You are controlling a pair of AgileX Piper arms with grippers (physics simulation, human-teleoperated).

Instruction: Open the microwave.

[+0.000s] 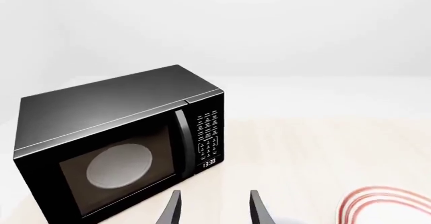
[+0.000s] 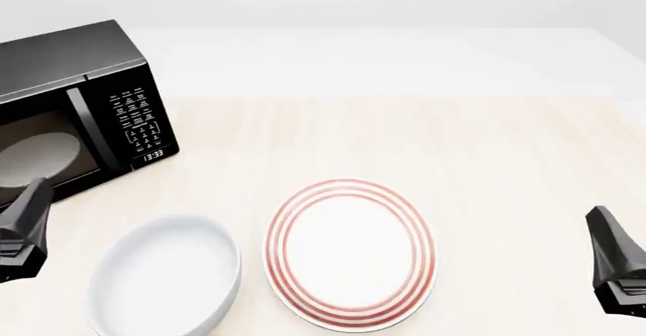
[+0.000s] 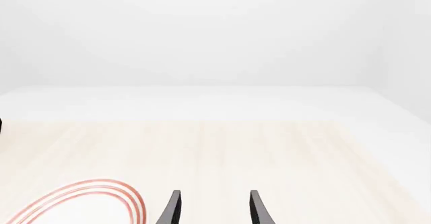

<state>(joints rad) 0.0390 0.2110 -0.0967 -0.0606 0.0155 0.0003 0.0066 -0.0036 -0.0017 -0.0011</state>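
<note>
Microwave (image 2: pixel 76 105) at the tabletop's (image 2: pixel 404 132) far left, door shut. My left gripper (image 1: pixel 214 209) hangs near it, jaws parted, empty; right gripper (image 3: pixel 214 209) likewise, well apart. Risk: approaching off the handle (image 1: pixel 180 138), I push the oven instead of swinging the door.

Pale wood tabletop (image 2: pixel 504 147) w/ white far edge — plain white bkgd wall (image 3: pixel 215 32), soft even light

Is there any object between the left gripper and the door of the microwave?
Nothing visible stands between them. The left gripper is open and points toward the microwave, with only bare table in the gap. The white bowl and the red-ringed plate lie off to the side, not in that path.
</note>
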